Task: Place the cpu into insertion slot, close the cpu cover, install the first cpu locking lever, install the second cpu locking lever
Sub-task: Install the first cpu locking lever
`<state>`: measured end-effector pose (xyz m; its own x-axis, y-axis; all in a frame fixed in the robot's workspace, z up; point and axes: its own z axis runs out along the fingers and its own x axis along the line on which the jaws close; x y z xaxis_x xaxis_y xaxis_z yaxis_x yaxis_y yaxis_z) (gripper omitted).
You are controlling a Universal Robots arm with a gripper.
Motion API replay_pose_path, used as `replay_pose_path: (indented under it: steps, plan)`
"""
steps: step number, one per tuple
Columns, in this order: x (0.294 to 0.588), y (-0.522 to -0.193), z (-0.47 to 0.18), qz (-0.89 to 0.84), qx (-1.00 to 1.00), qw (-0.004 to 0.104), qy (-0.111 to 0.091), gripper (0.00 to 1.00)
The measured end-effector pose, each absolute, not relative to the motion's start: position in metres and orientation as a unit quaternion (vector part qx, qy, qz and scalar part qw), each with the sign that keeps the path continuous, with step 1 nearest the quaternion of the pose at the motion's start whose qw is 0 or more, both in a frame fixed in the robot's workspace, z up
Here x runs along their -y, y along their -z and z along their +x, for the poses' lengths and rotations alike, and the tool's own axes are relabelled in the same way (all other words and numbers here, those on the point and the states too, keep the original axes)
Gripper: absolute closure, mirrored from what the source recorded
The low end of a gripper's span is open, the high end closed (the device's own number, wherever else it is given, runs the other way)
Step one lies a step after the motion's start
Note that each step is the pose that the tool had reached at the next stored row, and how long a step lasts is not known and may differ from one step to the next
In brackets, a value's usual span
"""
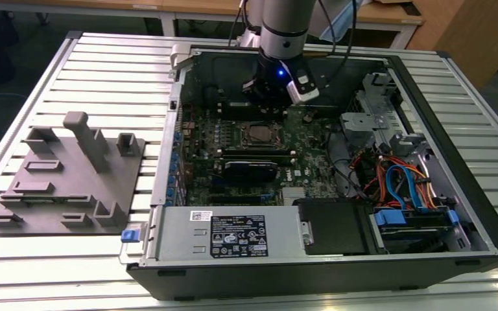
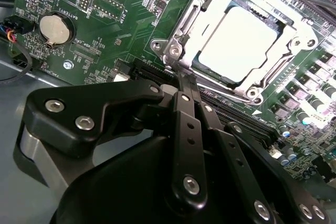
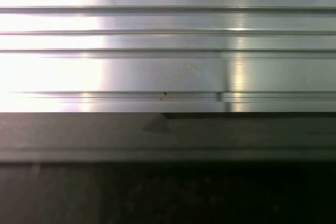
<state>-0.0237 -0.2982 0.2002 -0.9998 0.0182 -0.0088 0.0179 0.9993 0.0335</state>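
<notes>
**A:** Where is the cpu right now?

**B:** The cpu (image 2: 237,39), a pale silver square, sits in its socket on the green motherboard (image 2: 110,19). The cpu cover (image 2: 202,11), a grey metal frame, lies closed around it, its window showing the chip's face. In the exterior view the socket (image 1: 258,134) is near the middle of the board, inside the open computer case (image 1: 456,194) that lies on the slatted metal surface (image 1: 102,71).

**A:** And the gripper?

**B:** The gripper (image 2: 181,74) is clenched, its thin black fingers (image 2: 185,124) pressed together with nothing between them. Their tips touch or hang just above the socket's near edge, beside a frame corner. In the exterior view the arm (image 1: 282,26) comes down over the case's far side.

**A:** Anything else nearby?

**B:** A grey fixture plate (image 1: 67,188) lies on the surface beside the case, toward the exterior view's left.
</notes>
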Motion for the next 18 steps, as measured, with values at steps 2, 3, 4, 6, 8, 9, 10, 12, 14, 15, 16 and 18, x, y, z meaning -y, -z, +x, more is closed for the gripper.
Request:
replay_pose_path:
  steps: [2, 3, 4, 6, 8, 9, 10, 12, 14, 15, 16, 18]
  plan:
    - [0.2981, -0.2002, -0.0237, 0.009, -1.0, 0.005, -0.017, 0.9]
    - [0.2981, -0.2004, -0.0237, 0.009, -1.0, 0.005, -0.016, 0.9]
    - [0.2981, -0.2006, -0.0237, 0.009, -1.0, 0.004, -0.016, 0.9]
    - [0.2981, -0.2009, -0.0236, 0.009, -1.0, 0.005, -0.016, 0.9]
    - [0.2981, -0.2012, -0.0236, 0.009, -1.0, 0.005, -0.016, 0.9]
    - [0.2981, -0.2015, -0.0237, 0.009, -1.0, 0.005, -0.016, 0.9]
    - [0.2981, -0.2019, -0.0237, 0.009, -1.0, 0.005, -0.016, 0.9]
    - [0.2981, -0.2025, -0.0237, 0.009, -1.0, 0.005, -0.016, 0.9]
    - [0.2981, -0.2024, -0.0236, 0.009, -1.0, 0.005, -0.016, 0.9]
    - [0.2981, -0.2024, -0.0237, 0.009, -1.0, 0.005, -0.015, 0.9]
    - [0.2981, -0.2022, -0.0237, 0.009, -1.0, 0.005, -0.012, 0.9]
    - [0.2981, -0.2009, -0.0237, 0.009, -1.0, 0.005, -0.006, 0.9]
